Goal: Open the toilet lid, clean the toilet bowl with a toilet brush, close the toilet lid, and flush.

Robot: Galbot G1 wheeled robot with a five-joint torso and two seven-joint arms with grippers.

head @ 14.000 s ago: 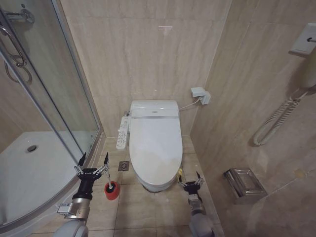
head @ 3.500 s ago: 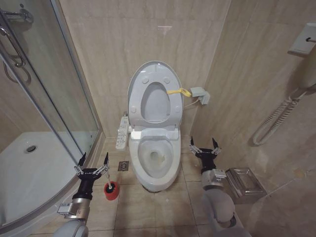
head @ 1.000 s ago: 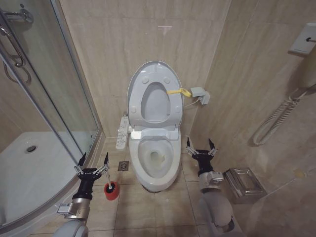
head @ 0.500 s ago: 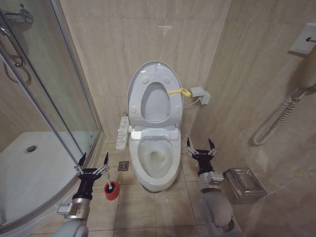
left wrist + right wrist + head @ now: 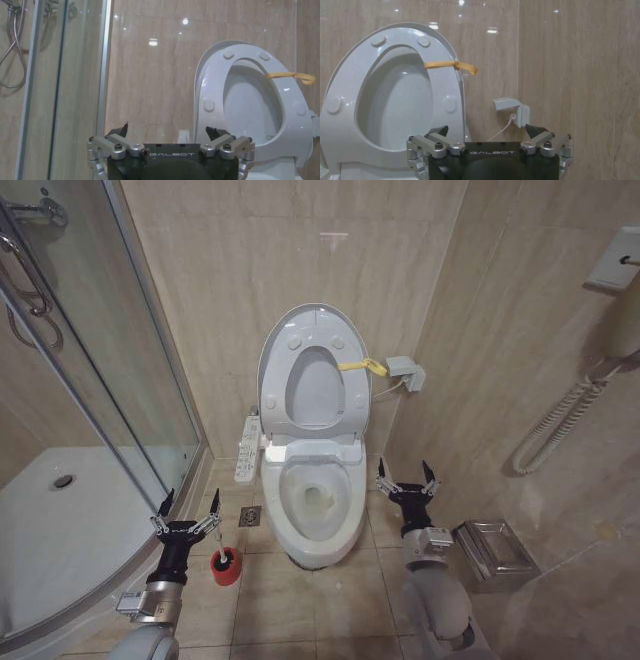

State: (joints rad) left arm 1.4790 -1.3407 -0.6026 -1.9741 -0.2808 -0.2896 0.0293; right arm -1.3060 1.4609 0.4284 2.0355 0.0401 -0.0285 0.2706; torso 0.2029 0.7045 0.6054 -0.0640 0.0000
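With the toilet lid (image 5: 310, 370) already raised against the wall, the toilet bowl (image 5: 315, 505) awaits scrubbing; the toilet brush (image 5: 222, 561) sits in its red holder beside the open, empty left claw (image 5: 187, 510), while the right claw (image 5: 404, 477), also open, hovers beside the bowl.

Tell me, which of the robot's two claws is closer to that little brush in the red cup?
Left. The left gripper hangs open beside the toilet brush; the right gripper waits open across the toilet bowl.

A tiled bathroom: beige marble-look walls (image 5: 260, 270) and floor, white toilet (image 5: 312, 480) at centre against the back wall, glass shower stall (image 5: 90, 400) with white tray at left, metal paper holder (image 5: 495, 552) lower right.
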